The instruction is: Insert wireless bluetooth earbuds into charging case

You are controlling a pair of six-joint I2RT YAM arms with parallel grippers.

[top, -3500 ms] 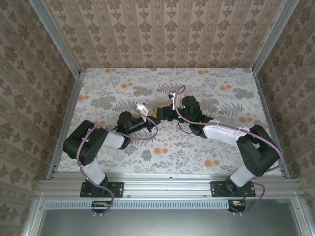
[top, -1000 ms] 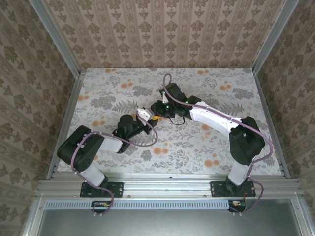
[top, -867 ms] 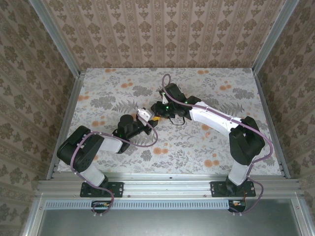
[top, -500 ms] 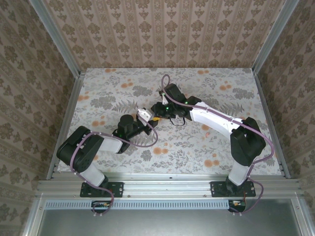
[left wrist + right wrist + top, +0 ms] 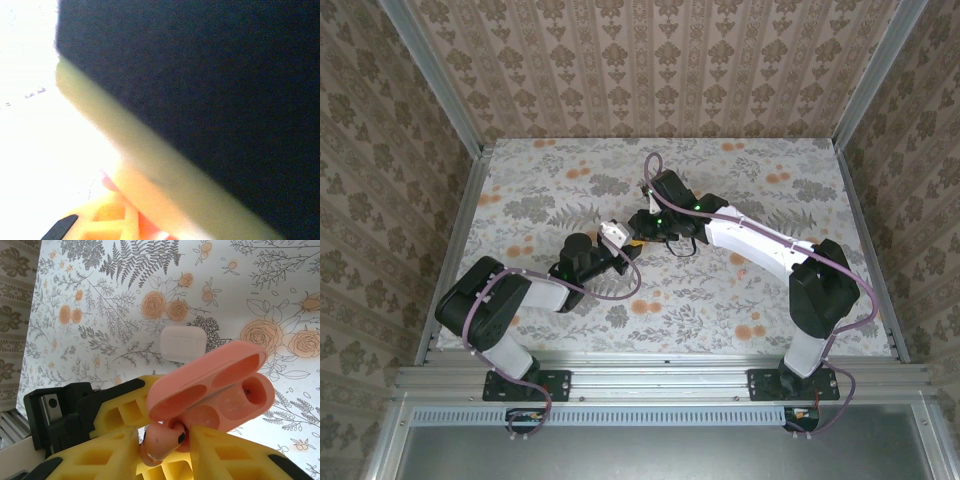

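A coral-pink charging case (image 5: 210, 385) hangs open above the table, lid up, its round sockets facing my right wrist camera. My left gripper (image 5: 625, 246) is shut on the case, and its yellow fingers (image 5: 117, 412) reach in from the left behind it. My right gripper (image 5: 162, 436) is shut on a coral-pink earbud (image 5: 161, 442), pinched between its yellow fingers right at the case's lower edge. In the top view my right gripper (image 5: 639, 228) meets the left one at mid-table. The left wrist view is blurred, with a dark mass and a yellow finger (image 5: 107, 225) low down.
A white closed case (image 5: 183, 343) lies on the flowered tablecloth (image 5: 125, 300) just beyond the pink one. Metal rails (image 5: 460, 230) and patterned walls border the table. Purple cables loop off both arms near the grippers.
Over the last few seconds my right arm swung its wrist left and toward the far side, beside the left gripper. In the last second it only edges slightly; the left arm holds still.
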